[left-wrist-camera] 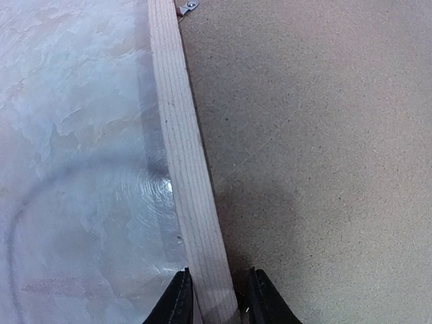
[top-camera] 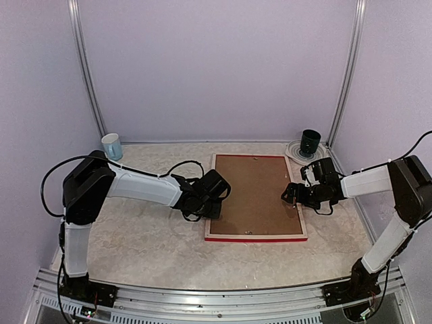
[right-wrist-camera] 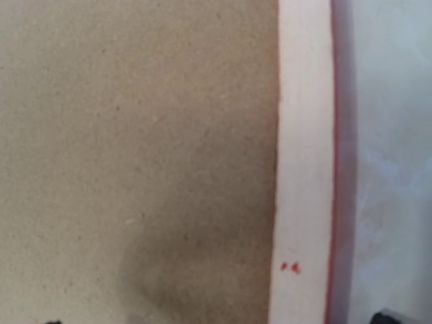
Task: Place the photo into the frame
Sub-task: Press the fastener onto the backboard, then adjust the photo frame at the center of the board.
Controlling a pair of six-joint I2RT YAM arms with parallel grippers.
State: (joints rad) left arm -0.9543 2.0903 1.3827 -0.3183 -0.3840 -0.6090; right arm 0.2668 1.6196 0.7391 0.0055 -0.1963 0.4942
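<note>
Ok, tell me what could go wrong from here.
The left gripper straddles the thin left rail of the frame; a lift from that one side could tilt the frame and let the backing board slide out. The right gripper hangs open over the right rail and could nudge the frame askew.

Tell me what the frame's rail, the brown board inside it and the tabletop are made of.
The pale frame rail looks like bare softwood: straight grain, matt. The flat brown backing board seems hardboard or fibreboard: fine speckled, matt. The pale marbled tabletop is glossy, showing reflections; stone or printed laminate, I cannot tell.
</note>
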